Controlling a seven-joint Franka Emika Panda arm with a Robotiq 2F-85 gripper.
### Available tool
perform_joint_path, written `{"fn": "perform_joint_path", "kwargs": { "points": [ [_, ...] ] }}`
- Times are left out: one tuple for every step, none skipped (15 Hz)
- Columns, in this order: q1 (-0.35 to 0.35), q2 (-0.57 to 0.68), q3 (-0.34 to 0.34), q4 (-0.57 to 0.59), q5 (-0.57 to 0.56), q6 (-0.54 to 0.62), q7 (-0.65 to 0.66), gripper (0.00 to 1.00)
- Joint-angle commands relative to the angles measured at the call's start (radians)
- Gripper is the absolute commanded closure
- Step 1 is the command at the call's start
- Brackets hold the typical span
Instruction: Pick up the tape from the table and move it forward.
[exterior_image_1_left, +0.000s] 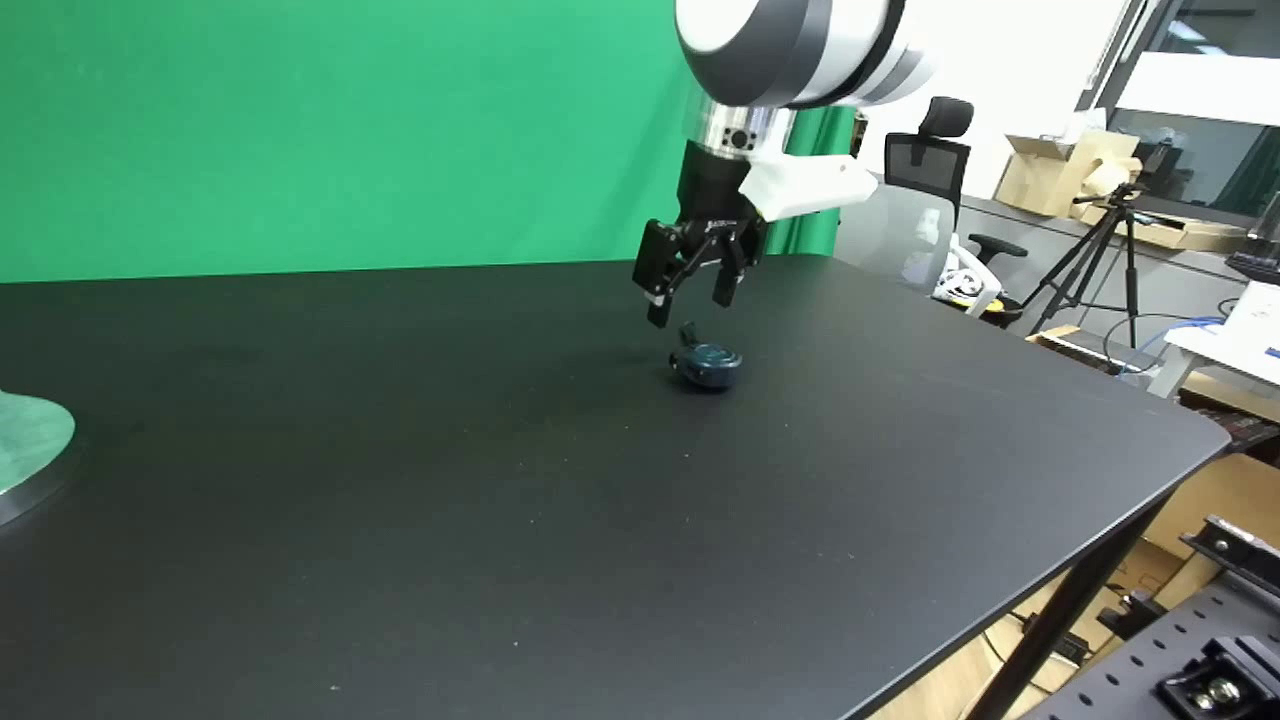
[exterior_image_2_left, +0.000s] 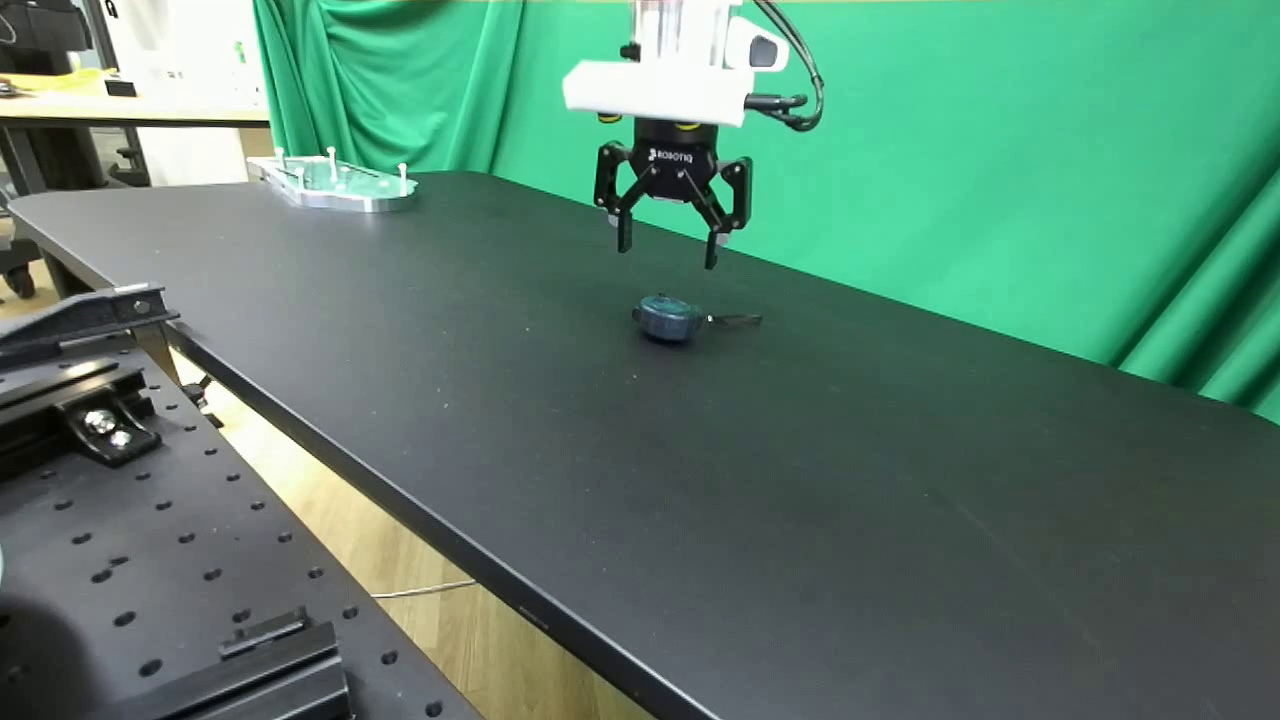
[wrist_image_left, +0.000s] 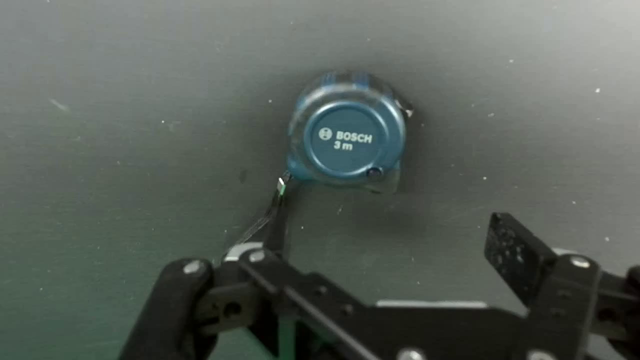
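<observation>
The tape (exterior_image_1_left: 708, 363) is a small dark blue-grey measuring tape with a dark strap. It lies flat on the black table (exterior_image_1_left: 500, 520). It also shows in an exterior view (exterior_image_2_left: 668, 318), its strap pointing right. In the wrist view the tape (wrist_image_left: 347, 135) shows its round blue face marked "BOSCH 3 m", and its strap runs down toward the left finger, which hides the strap's end. My gripper (exterior_image_1_left: 690, 302) is open and empty, pointing down above the table, a little above and behind the tape. It also shows in an exterior view (exterior_image_2_left: 667, 254) and in the wrist view (wrist_image_left: 390, 227), fingers wide apart.
A pale greenish round disc (exterior_image_1_left: 30, 440) stands at the table's left edge in an exterior view. A clear plate with upright pegs (exterior_image_2_left: 340, 190) lies at the table's far left corner. A perforated metal plate (exterior_image_2_left: 200, 540) lies beside the table. A green curtain (exterior_image_2_left: 950, 180) hangs behind.
</observation>
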Motion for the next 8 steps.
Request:
{"fn": "perform_joint_path", "kwargs": {
  "points": [
    [-0.04, -0.142, 0.058, -0.086, 0.079, -0.061, -0.026, 0.0],
    [-0.047, -0.168, 0.069, -0.1, 0.105, -0.079, -0.043, 0.0],
    [-0.048, -0.197, 0.073, -0.116, 0.126, -0.093, -0.054, 0.0],
    [-0.048, -0.224, 0.074, -0.129, 0.145, -0.107, -0.068, 0.0],
    [-0.045, -0.248, 0.07, -0.141, 0.153, -0.119, -0.073, 0.0],
    [-0.041, -0.269, 0.061, -0.152, 0.152, -0.118, -0.066, 0.0],
    [-0.04, -0.288, 0.053, -0.161, 0.151, -0.121, -0.059, 0.0],
    [-0.039, -0.303, 0.047, -0.167, 0.15, -0.125, -0.054, 0.0]
  ]
}}
